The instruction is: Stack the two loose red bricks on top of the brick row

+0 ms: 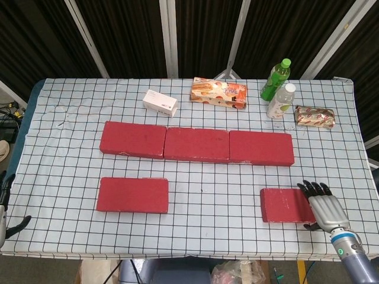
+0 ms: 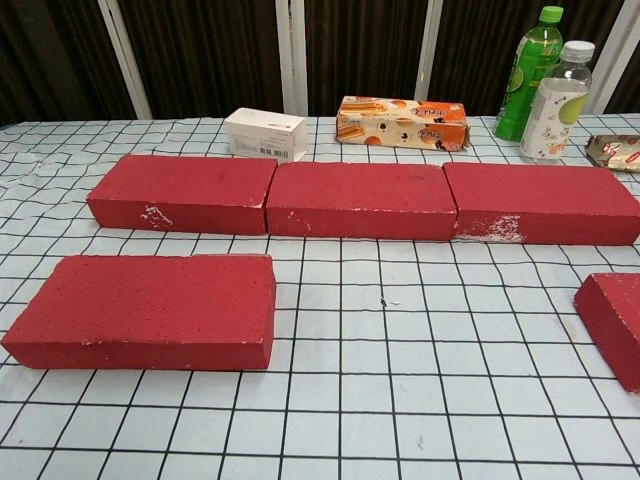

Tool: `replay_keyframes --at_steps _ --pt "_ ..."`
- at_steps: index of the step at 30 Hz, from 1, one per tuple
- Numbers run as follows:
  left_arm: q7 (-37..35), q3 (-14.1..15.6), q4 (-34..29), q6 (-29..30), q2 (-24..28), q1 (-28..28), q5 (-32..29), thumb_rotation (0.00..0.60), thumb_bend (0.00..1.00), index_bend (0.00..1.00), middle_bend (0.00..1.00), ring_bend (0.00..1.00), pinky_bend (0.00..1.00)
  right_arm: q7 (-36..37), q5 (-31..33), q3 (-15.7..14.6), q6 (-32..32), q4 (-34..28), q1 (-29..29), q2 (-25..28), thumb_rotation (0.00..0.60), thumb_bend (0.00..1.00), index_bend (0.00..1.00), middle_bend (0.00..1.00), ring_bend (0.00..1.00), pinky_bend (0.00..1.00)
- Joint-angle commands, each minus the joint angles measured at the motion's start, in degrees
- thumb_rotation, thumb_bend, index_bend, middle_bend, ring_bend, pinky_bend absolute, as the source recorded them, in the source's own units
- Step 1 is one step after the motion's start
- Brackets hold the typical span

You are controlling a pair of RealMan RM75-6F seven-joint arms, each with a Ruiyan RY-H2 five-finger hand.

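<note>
Beside the row (image 1: 196,144), 2 loose bricks (image 1: 132,194) lay near it, the right hand (image 1: 323,207) draped over the right brick (image 1: 286,205), grasp unclear; stiff, likely heavy, best gripped across its width.

Desk (image 1: 71,142) under white cloth with black grid. Brick row (image 1: 196,144) of three red bricks end to end across middle. Left loose brick (image 1: 132,194) flat in front of row, apart from it. Right loose brick (image 1: 286,205) near front right edge, partly under hand, so full outline unclear. Along back: white box (image 1: 160,103), orange snack box (image 1: 218,94), green bottle (image 1: 276,79) just beside clear bottle (image 1: 280,101), foil packet (image 1: 314,116) at far right.
</note>
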Motion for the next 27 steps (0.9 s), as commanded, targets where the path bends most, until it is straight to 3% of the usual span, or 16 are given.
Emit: replay_keyframes --at_steps 1,19,27 --pt "0.0 0.0 0.0 0.1 0.0 0.0 0.0 0.600 0.00 0.02 0.00 0.00 0.17 -0.8 0.9 0.0 -0.4 0.2 0.6 -0.7 0.600 0.15 0.00 0.00 0.00 0.00" --pt "0.5 -0.4 0.2 -0.3 -0.3 -0.2 -0.6 0.600 0.00 0.02 0.00 0.00 0.17 -5.6 4.8 -0.4 -1.9 0.3 3.5 -3.5 0.600 0.15 0.00 0.00 0.00 0.00" --pt "0.0 -0.5 0.2 -0.4 -0.1 -0.3 -0.7 0.600 0.00 0.02 0.00 0.00 0.17 -7.0 6.6 -0.7 -2.0 1.0 4.5 -4.9 0.600 0.15 0.00 0.10 0.07 0.00"
